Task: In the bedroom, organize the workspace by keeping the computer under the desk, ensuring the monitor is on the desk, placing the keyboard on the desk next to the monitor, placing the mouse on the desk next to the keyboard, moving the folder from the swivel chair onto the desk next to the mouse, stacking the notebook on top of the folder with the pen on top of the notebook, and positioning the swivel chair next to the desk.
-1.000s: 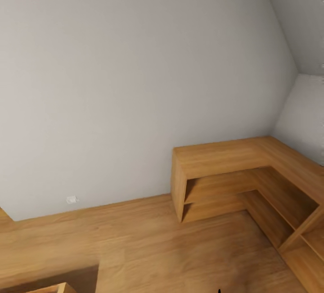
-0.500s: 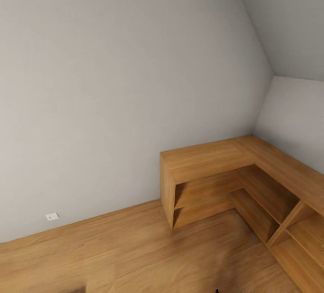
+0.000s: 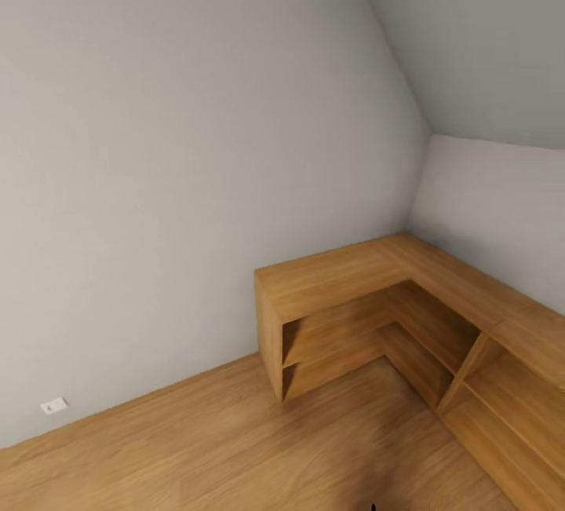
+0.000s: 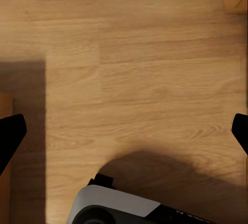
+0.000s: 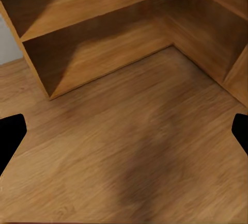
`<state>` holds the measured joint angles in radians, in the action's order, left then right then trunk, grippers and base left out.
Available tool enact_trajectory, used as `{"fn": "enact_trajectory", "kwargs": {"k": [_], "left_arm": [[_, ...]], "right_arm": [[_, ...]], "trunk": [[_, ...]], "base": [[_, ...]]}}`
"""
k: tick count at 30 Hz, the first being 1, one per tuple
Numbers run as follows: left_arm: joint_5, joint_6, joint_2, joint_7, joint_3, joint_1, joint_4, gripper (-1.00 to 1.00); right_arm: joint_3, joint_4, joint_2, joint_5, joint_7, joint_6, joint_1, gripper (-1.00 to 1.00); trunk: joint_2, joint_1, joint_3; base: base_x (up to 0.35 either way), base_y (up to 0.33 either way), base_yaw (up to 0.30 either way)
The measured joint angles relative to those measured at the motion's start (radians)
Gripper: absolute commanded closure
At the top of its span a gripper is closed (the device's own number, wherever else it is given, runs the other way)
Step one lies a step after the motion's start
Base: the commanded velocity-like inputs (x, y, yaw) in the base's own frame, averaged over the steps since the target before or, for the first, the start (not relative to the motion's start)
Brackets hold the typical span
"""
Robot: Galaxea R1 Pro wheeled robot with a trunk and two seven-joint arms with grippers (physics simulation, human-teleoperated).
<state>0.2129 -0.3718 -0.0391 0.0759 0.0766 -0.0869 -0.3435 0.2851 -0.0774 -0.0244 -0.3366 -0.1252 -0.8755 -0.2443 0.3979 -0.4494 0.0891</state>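
The desk, computer, monitor, keyboard, mouse, folder, notebook, pen and swivel chair are out of view. My left gripper (image 4: 124,133) hangs open over bare wooden floor (image 4: 139,64), its black fingertips (image 4: 9,133) far apart with nothing between them. My right gripper (image 5: 124,133) is also open and empty, above floor in front of a low wooden shelf unit (image 5: 103,38).
A light-wood L-shaped shelf unit (image 3: 337,279) with open compartments fills the room corner at the right, under a sloped ceiling. A grey wall with a small white socket (image 3: 53,406) runs along the left. My own base (image 4: 113,208) shows below the left gripper.
The whole head view has swung to the right: shelf unit and wall socket have slid left in the picture. The camera turned; nothing in the room moved.
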Motion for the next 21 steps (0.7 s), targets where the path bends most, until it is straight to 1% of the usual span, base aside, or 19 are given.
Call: {"fn": "enact_trajectory", "kwargs": {"k": [5,14,17,21], "left_arm": [[0.0,0.0,0.001,0.0,0.0,0.0,0.0,-1.0],[0.001,0.001,0.0,0.0,0.0,0.0,0.0,-1.0],[0.0,0.001,0.0,0.0,0.0,0.0,0.0,-1.0],[0.0,0.001,0.0,0.0,0.0,0.0,0.0,-1.0]], "right_arm": [[-0.001,0.0,-0.001,-0.002,0.012,0.01,0.0,-1.0],[-0.001,0.0,-0.006,-0.003,0.01,0.024,0.0,-1.0],[-0.001,0.0,-0.007,-0.004,0.009,0.027,0.0,-1.0],[-0.001,0.0,-0.006,-0.005,0.008,0.029,0.0,-1.0]], "trunk": [[0.0,0.0,-0.005],[0.0,0.0,-0.007],[0.0,0.0,-0.007],[0.0,0.0,-0.007]], "base": [[0.0,0.0,-0.188],[0.003,0.001,-0.052],[0.09,0.051,-0.087],[0.191,0.128,-0.179]]}}
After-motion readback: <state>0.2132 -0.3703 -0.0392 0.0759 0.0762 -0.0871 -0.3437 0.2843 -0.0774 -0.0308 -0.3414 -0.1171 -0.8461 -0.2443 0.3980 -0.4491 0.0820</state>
